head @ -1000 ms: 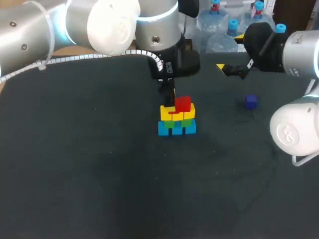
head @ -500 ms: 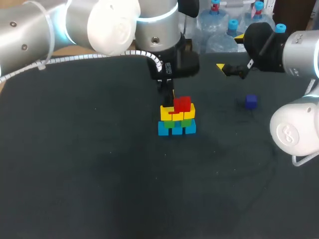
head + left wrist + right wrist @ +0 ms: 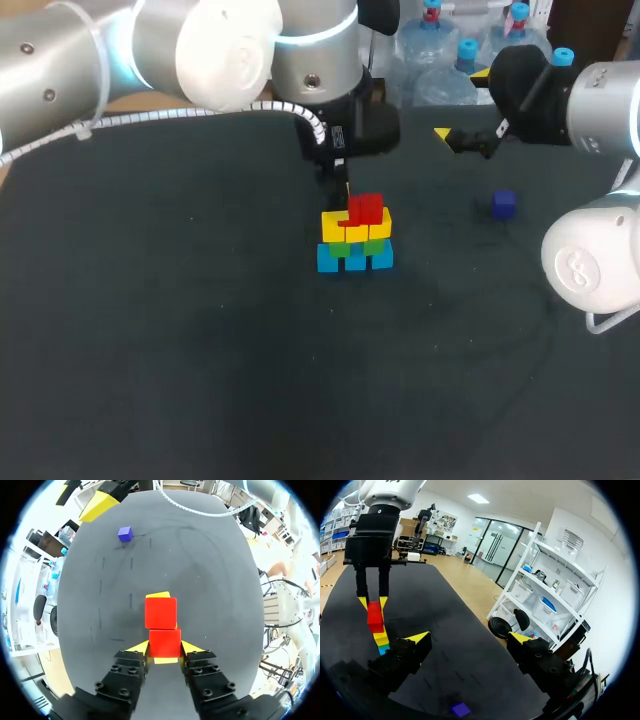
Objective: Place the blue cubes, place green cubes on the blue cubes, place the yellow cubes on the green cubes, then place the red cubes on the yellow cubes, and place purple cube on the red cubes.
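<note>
So the left gripper (image 3: 342,190) is right at the top of the little stepped cube stack in the middle of the dark grey table (image 3: 200,350). It's pinching the nearer small red cube (image 3: 164,643). In the left wrist view both yellow fingertips (image 3: 141,647) sit against that cube's sides, so the jaws are narrow and closed onto it. The farther red cube (image 3: 161,613) is just ahead of the fingers and touches the held one.

The stack from the bottom up is a row of bright blue cubes (image 3: 355,260), then green cubes (image 3: 341,250), then yellow cubes (image 3: 338,227), with the red pair on top. A sliver of yellow pokes out from under the reds in the wrist view.

The small purple cube (image 3: 503,204) lies alone on the table, well apart from the stack on its right side. Nothing is touching it.

The right gripper (image 3: 462,103) hangs above the far right part of the table with its jaws spread wide and nothing in them. In its own wrist view the purple cube is down on the table under the gap between its fingers — clear of both tips. From there you can also see the left gripper's fingers straddling the red cube at the top of the stack.
</note>
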